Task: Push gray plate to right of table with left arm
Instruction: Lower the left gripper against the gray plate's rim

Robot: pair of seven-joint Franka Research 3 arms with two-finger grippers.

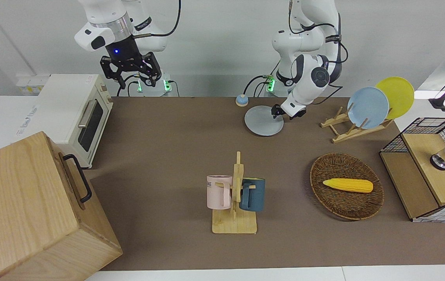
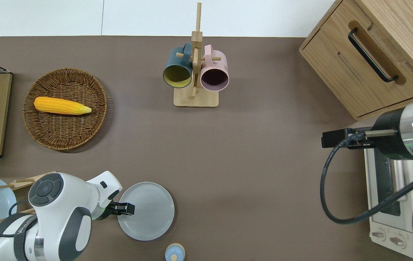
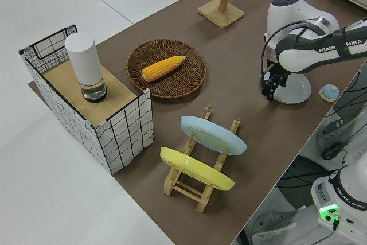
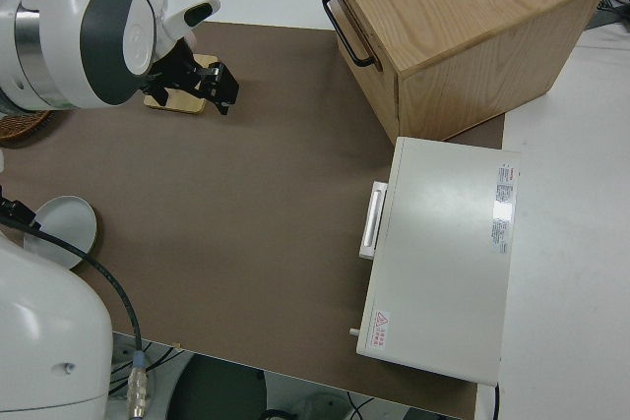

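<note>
Brown matte top with white edges: that is your table in the front view, against a pale wall. The plate lies flat near the robots' edge, with the left gripper low at its rim on the side toward the left arm's end; its fingers stand open, but you cannot tell whether they are moving. The right gripper is parked, fingers spread.

Overhead, you see the plate touching the left gripper at its rim, a small blue knob nearer to the robots. Being round, the plate has no long axis.

From the left side, your plate sits between gripper and knob.
</note>
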